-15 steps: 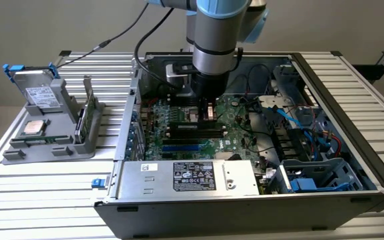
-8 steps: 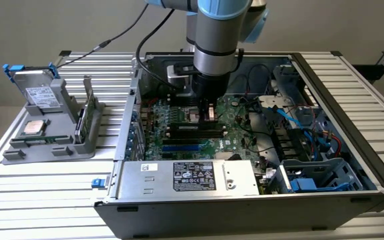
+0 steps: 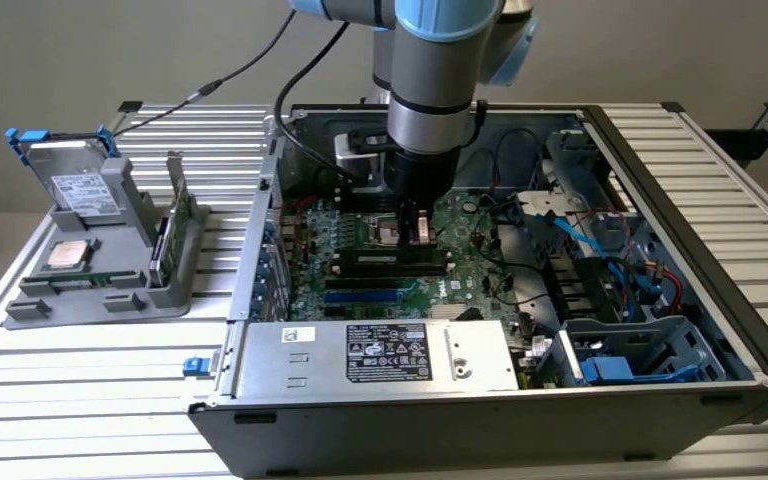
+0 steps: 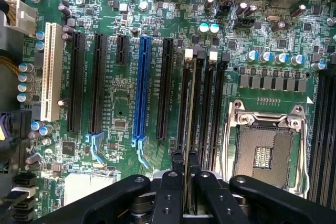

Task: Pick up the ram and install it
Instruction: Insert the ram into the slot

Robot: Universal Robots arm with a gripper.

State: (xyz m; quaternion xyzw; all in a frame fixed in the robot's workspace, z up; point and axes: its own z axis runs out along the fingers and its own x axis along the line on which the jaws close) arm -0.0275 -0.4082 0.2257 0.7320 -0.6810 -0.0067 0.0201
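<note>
In the wrist view my gripper (image 4: 186, 157) is shut on the ram (image 4: 189, 103), which I see edge-on as a thin strip running away from the fingers (image 4: 177, 167). The stick lies along one of the black memory slots (image 4: 202, 103) with white end latches (image 4: 189, 53), beside the open processor socket (image 4: 265, 148). Whether its lower edge sits in the slot or just above it cannot be told. From the exterior view the gripper (image 3: 415, 232) points straight down inside the open computer case (image 3: 704, 330), low over the green motherboard (image 3: 357, 225) and its memory slots (image 3: 384, 262).
A blue expansion slot (image 4: 140, 85), black slots and a white slot (image 4: 50, 72) lie beside the memory slots. The silver power supply (image 3: 384, 352) fills the case's near side, a drive cage with blue cables (image 3: 624, 345) the exterior view's right. A grey parts holder (image 3: 104, 255) stands outside on the left.
</note>
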